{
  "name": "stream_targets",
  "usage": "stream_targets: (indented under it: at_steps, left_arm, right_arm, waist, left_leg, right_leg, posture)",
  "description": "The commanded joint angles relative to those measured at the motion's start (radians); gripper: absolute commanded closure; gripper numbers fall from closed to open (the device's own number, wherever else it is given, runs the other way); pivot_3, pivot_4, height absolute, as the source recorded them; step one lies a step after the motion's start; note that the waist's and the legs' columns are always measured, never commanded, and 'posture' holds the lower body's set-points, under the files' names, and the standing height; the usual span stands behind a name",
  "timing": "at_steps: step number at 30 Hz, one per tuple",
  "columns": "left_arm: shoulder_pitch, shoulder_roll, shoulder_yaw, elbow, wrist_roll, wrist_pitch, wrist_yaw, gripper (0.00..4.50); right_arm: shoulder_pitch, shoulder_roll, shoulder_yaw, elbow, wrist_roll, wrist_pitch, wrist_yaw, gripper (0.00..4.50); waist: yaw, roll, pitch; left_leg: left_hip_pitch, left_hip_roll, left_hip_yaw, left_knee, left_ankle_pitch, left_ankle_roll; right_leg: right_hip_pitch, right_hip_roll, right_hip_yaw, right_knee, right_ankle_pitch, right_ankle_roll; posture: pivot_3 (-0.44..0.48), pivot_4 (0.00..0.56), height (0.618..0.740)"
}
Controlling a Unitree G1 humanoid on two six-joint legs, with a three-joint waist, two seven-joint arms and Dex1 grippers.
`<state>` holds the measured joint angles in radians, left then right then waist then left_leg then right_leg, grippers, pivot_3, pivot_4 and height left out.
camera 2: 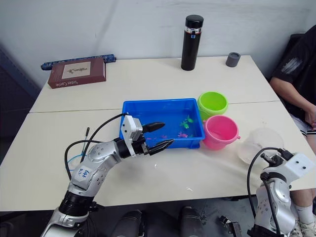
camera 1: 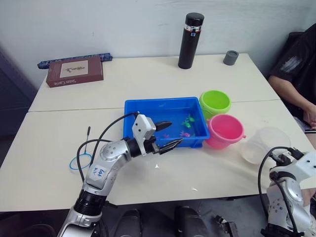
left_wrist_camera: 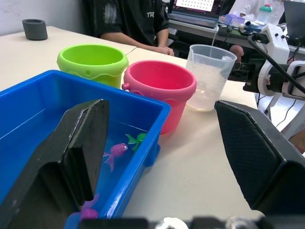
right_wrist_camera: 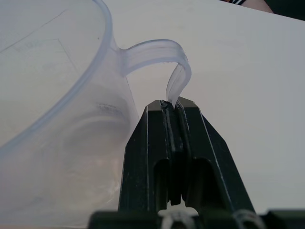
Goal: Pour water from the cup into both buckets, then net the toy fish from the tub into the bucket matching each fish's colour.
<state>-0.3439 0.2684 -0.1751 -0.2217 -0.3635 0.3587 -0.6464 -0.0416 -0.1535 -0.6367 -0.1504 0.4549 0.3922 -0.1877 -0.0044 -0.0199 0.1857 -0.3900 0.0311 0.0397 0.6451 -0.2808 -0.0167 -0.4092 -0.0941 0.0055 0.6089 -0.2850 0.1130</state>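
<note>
Your right tool (right_wrist_camera: 172, 110) pinched the cup (left_wrist_camera: 208, 76) by its handle beside the pink bucket (camera 1: 224, 130); your left tool (camera 1: 167, 134) gaped at the tub (camera 1: 163, 106). That thin grip risked twisting mid-pour.

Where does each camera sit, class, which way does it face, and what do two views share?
Head eyes: look forward and down at the table; both arms show.
Left wrist: sits behind the open left end effector, facing the blue tub, green bucket, pink bucket.
Right wrist: faces the right end effector, shut on the cup handle.
Shared: left wrist and head views show the cup.
</note>
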Motion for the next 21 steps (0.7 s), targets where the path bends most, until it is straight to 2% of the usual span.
stream_targets:
  at_steps: [1, 14, 21]
  left_arm:
    - [-0.008, -0.008, 0.004, -0.020, 0.001, -0.023, -0.005, 0.68]
    - [-0.012, -0.016, 0.007, -0.013, 0.007, -0.023, -0.005, 0.68]
    - [-0.010, -0.018, 0.008, -0.014, 0.008, -0.023, -0.005, 0.68]
  right_arm:
    - [0.001, -0.020, -0.024, -0.018, 0.012, -0.013, -0.002, 4.44]
    - [0.014, -0.031, -0.013, -0.053, 0.007, 0.001, 0.004, 4.44]
    - [0.021, -0.100, 0.018, -0.127, -0.028, 0.008, 0.036, 4.44]
  waist:
    - [0.000, 0.000, 0.000]
    - [0.000, 0.000, 0.000]
    - [-0.001, 0.001, 0.001]
  left_leg:
    - [0.000, 0.000, 0.000, 0.000, 0.000, 0.000]
    - [0.000, 0.000, 0.000, 0.000, 0.000, 0.000]
    - [0.000, 0.000, 0.000, 0.000, 0.000, 0.000]
  right_leg:
    - [0.000, 0.000, 0.000, 0.000, 0.000, 0.000]
    - [0.000, 0.000, 0.000, 0.000, 0.000, 0.000]
    - [0.000, 0.000, 0.000, 0.000, 0.000, 0.000]
  posture:
    - [0.000, 0.150, 0.740]
    - [0.000, 0.150, 0.740]
    - [0.000, 0.150, 0.740]
